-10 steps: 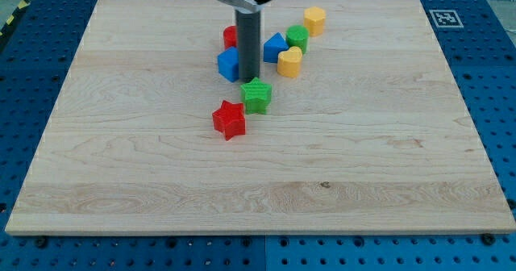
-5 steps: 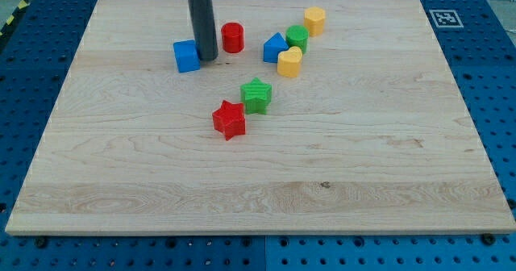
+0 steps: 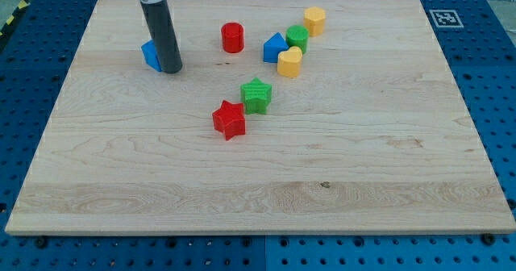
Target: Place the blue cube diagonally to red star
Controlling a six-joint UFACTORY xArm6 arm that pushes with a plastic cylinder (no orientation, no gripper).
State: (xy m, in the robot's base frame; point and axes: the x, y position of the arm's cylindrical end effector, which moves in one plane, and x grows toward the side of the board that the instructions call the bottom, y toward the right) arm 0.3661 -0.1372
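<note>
The blue cube [image 3: 150, 54] sits in the upper left part of the wooden board, mostly hidden behind my rod. My tip [image 3: 172, 68] touches the cube's right side. The red star [image 3: 229, 119] lies near the board's middle, well down and to the right of the cube. The green star [image 3: 256, 95] touches the red star's upper right.
A red cylinder [image 3: 232, 37] stands right of my rod. A blue triangular block [image 3: 274, 47], a green cylinder [image 3: 297, 37], a yellow heart-like block [image 3: 289, 62] and a yellow block [image 3: 314, 19] cluster at the upper right. The board's left edge [image 3: 60, 93] is near the cube.
My rod has swept left across the board, pushing the blue cube from beside the red cylinder to the upper left. The other blocks have not moved.
</note>
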